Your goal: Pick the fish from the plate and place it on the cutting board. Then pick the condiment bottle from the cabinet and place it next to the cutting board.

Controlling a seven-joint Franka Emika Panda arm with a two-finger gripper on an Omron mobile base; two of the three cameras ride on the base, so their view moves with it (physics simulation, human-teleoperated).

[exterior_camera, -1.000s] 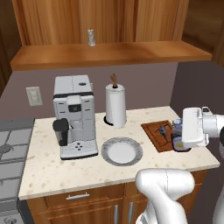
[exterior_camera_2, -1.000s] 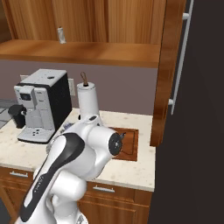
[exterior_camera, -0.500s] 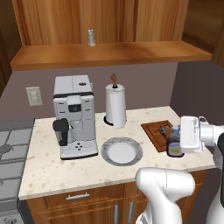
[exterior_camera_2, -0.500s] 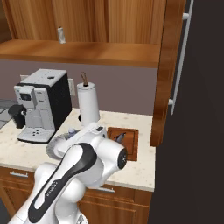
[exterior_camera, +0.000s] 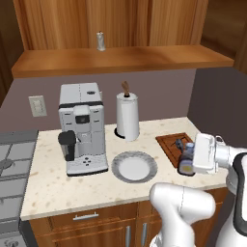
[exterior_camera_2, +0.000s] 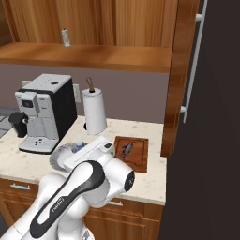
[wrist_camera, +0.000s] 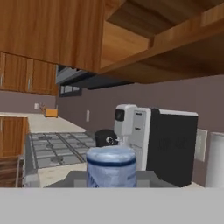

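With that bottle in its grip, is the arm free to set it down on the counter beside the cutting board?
Probably yes. The gripper holds the bottle low at the cutting board's front corner, and the counter just in front looks bare. The fish lies further back on the board.

A speckled cream countertop (exterior_camera: 58,190) sits on wooden base cabinets with silver handles (exterior_camera: 86,216), and a taupe wall (exterior_camera: 48,87) behind it carries a pale outlet plate (exterior_camera: 37,105). To the left lies a grey stove (exterior_camera: 12,159) — to the right, in the right base view, an open wooden cabinet door with a pale bar handle (exterior_camera_2: 193,58).
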